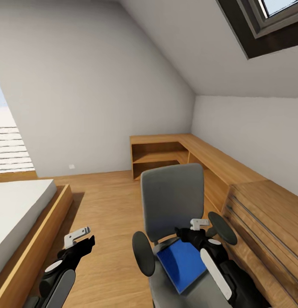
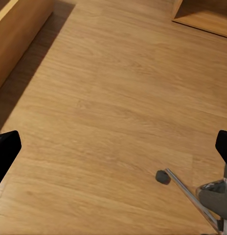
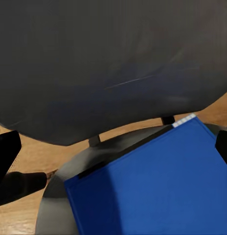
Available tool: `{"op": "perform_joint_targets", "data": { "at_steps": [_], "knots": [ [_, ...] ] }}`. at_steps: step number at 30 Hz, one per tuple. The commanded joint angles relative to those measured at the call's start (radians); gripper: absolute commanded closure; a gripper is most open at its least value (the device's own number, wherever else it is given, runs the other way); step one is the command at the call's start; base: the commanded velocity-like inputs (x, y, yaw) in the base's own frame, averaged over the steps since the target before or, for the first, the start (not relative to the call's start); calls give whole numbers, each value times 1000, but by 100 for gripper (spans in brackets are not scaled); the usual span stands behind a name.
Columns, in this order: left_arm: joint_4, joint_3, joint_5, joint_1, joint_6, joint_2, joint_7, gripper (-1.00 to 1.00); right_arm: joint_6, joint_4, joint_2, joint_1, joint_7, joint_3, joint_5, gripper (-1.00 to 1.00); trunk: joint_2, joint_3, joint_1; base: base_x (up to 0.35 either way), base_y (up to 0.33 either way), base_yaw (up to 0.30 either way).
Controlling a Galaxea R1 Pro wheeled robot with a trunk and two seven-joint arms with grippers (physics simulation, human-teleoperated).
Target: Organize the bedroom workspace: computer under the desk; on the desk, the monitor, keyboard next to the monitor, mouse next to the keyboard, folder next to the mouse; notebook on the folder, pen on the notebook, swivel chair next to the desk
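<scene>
While the blue folder (image 1: 181,264) lies on the swivel chair (image 1: 172,205), the right gripper (image 3: 113,142) hovers over it — fingers spread. The left gripper (image 2: 113,147), also spread, hangs over bare floor (image 2: 108,98) — bed (image 1: 20,209) beside it.

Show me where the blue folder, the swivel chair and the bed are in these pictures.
blue folder (image 1: 181,263), head view, middle of its cover, lying on the chair seat.
swivel chair (image 1: 172,203), head view, middle of its grey backrest.
bed (image 1: 16,209), head view, top of the white mattress.

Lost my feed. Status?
Both grippers open, empty: left, right above the blue folder. Folder on swivel chair seat. Nothing blocking.
</scene>
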Motion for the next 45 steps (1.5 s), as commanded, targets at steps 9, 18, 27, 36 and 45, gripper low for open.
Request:
{"op": "perform_joint_targets", "data": {
  "at_steps": [9,18,27,36,45],
  "knots": [
    [-1,-2,9,-1,1,1,10,-100,17,-21,0,3,-11,-7,-18,-100,-64,-29,35,0,0,0],
    [-1,-2,9,-1,1,1,10,-100,17,-36,2,3,-11,-7,-19,-100,-127,-58,69,0,0,0],
    [-1,-2,9,-1,1,1,10,-100,17,-42,3,3,-11,-7,-16,-100,-190,-86,104,0,0,0],
    [-1,-2,9,-1,1,1,10,-100,17,-40,3,3,-11,-7,-14,-100,-253,-114,138,0,0,0],
    [-1,-2,9,-1,1,1,10,-100,16,-36,3,3,-11,-7,-13,-100,-316,-142,173,0,0,0]
  ]
}}
